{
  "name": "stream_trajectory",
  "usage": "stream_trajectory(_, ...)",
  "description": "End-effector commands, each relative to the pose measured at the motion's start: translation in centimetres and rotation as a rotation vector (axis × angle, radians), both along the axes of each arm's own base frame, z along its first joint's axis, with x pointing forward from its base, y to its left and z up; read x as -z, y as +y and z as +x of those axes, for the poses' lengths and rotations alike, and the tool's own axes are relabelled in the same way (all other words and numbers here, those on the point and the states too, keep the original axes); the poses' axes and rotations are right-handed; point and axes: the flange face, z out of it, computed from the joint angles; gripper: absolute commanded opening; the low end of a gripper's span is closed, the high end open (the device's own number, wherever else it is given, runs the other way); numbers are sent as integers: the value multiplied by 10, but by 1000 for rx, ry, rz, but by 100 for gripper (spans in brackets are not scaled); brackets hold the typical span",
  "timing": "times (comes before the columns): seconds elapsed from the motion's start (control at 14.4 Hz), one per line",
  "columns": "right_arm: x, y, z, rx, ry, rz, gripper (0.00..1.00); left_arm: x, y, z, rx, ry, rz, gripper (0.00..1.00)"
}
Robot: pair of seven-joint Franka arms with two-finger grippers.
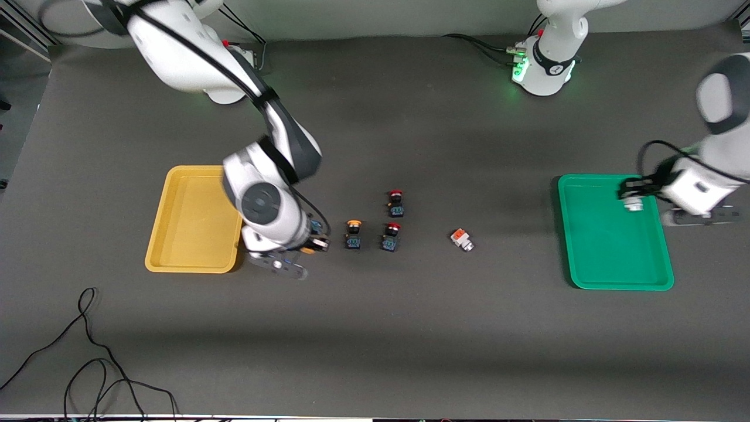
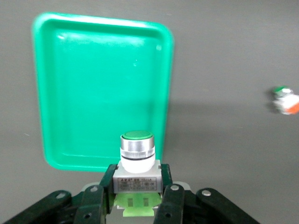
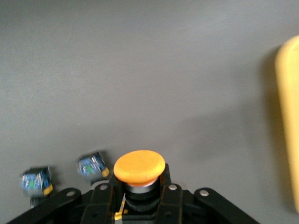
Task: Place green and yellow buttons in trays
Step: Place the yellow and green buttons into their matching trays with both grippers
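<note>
My left gripper (image 1: 631,202) is shut on a white-grey button with a light-green block (image 2: 137,156) and holds it over the green tray (image 1: 609,252), near the rim toward the robots' bases; the tray also shows in the left wrist view (image 2: 93,84). My right gripper (image 1: 313,243) is shut on an orange-capped button (image 3: 139,166) and holds it over the table beside the yellow tray (image 1: 187,223). Another orange-capped button (image 1: 353,234) stands on the table. A white-grey button with an orange block (image 1: 462,239) lies between the trays.
Two red-capped black-blue buttons (image 1: 396,203) (image 1: 391,237) stand beside the orange-capped one on the table. The yellow tray's rim (image 3: 287,116) shows in the right wrist view. Loose black cables (image 1: 88,351) lie near the front edge at the right arm's end.
</note>
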Motion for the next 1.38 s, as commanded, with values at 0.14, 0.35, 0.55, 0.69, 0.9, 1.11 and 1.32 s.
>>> stream_trajectory(0.14,-125,-83,-19,-26,14,-18,0,146,-16,5,71,-78,29,0)
stream_trajectory(0.35,-162,-159,-23,-160,53,-13,0,215,-18,2,75,-118,9,0)
stream_trajectory(0.55,-148,-238,-18,-271,88,0,0,220,-11,2,100,-110,31,39)
stream_trajectory(0.69,-117,-259,-17,-296,83,3,0,214,-8,6,103,-114,35,100)
stream_trajectory(0.9,-54,-276,-20,-321,31,1,0,151,0,29,91,-30,58,100)
stream_trajectory(1.11,15,-276,-32,-295,11,33,0,58,1,56,86,63,68,100)
stream_trajectory(1.32,81,-271,-49,-315,-19,0,0,50,-40,67,90,55,63,100)
